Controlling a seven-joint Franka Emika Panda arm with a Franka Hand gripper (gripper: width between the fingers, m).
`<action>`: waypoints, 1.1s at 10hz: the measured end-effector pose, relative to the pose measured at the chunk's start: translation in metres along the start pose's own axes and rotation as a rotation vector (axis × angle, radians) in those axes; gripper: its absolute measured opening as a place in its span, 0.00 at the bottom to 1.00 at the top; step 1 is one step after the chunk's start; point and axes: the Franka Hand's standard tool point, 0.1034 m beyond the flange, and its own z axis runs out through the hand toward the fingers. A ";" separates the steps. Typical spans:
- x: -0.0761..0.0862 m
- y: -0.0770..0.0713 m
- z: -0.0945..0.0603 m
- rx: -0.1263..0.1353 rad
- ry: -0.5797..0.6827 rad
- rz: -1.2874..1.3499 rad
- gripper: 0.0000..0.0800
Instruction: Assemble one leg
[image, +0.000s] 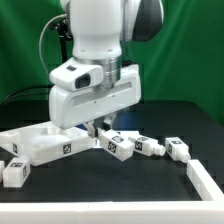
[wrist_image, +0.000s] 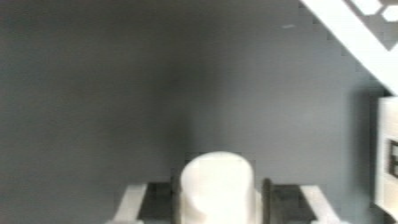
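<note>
Leg (wrist_image: 215, 175) pinched at a tilt in the gripper (wrist_image: 214, 196), long axis slanting down to the right (apparently); the panel (image: 42, 147) lies at eight o'clock, exterior view.

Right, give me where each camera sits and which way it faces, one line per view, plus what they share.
Exterior view: off the arm, facing it across the black table from slightly above; shows the arm and gripper over the white panel and loose legs.
Wrist view: on the wrist, looking down past the fingers at the table; a white rounded piece sits between them.
Shared: the gripper, the table, likely the panel's edge.
</note>
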 end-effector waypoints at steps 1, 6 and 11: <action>0.000 0.002 0.001 0.001 -0.001 -0.004 0.27; -0.028 -0.019 0.000 -0.009 0.007 0.129 0.27; -0.068 -0.053 0.027 0.035 -0.030 0.291 0.27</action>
